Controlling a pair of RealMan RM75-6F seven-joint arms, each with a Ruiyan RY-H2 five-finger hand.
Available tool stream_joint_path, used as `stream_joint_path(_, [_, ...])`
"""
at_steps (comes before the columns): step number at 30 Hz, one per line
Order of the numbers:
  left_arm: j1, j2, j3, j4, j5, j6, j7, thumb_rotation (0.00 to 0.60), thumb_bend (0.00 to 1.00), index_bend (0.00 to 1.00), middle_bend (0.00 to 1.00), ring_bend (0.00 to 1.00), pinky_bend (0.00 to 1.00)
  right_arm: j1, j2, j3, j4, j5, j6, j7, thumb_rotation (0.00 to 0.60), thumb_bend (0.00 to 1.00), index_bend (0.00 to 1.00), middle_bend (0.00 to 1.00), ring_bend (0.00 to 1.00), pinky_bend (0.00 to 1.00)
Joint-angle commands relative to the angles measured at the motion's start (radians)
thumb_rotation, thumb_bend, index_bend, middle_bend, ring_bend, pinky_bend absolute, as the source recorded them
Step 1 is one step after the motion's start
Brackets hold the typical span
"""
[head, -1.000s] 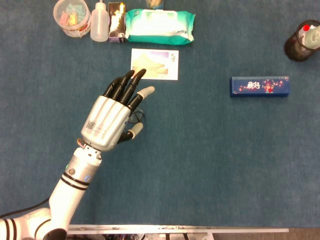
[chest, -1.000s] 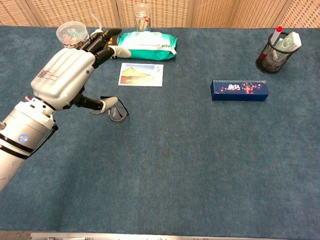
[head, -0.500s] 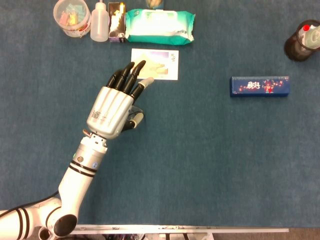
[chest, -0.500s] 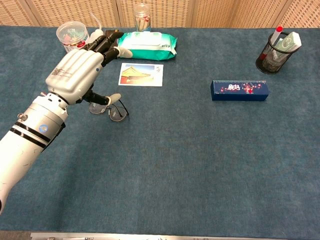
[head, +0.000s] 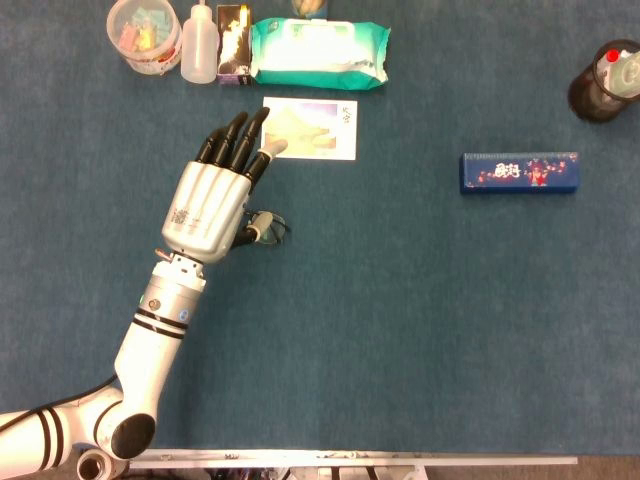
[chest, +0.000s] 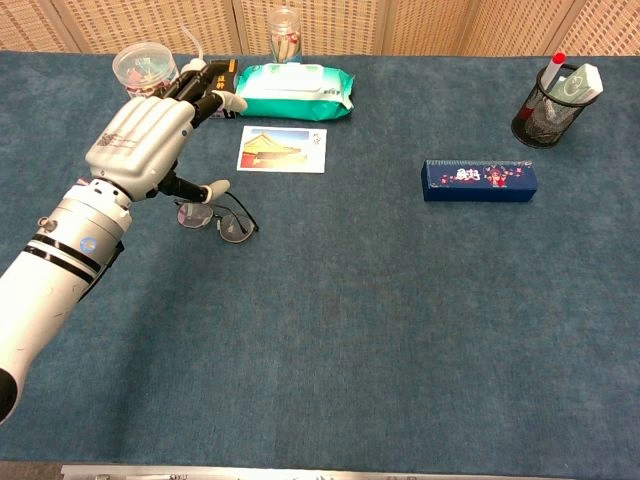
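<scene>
Now we see the left hand sitting further left and a little further from the robot than half a second ago, so the pair of glasses shows more fully on the counter in the chest view. We judge that the hand has moved off from directly above them and is lining up beside them. Its fingers are stretched out and apart, reaching toward the postcard; the thumb hangs just above the glasses' left lens, and we cannot tell whether it touches. It holds nothing. The glasses lie flat, just below the postcard. The right hand appears in neither view.
</scene>
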Motion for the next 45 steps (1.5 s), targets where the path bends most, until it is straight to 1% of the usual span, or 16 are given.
stream_joint_path(1, [-0.005,-0.002,-0.002,0.016,-0.007,-0.004,-0.008,0.6,0.2,0.19,0.0,0.0,0.14,0.0,0.0,0.0,0.0,0.0,0.0,0.0,0.6,0.24,0.27,0.35,0.23,0.22])
stream_joint_path(12, [-0.017,-0.025,-0.003,0.098,-0.039,-0.016,-0.034,0.6,0.2,0.19,0.0,0.0,0.14,-0.001,0.001,0.001,-0.001,0.001,0.0,0.002,0.6,0.24,0.27,0.35,0.23,0.22])
stream_joint_path(45, [-0.035,-0.062,0.002,0.209,-0.118,-0.051,-0.049,0.6,0.2,0.19,0.0,0.0,0.14,-0.001,0.001,0.001,0.0,0.001,-0.001,0.003,0.6,0.24,0.28,0.35,0.23,0.22])
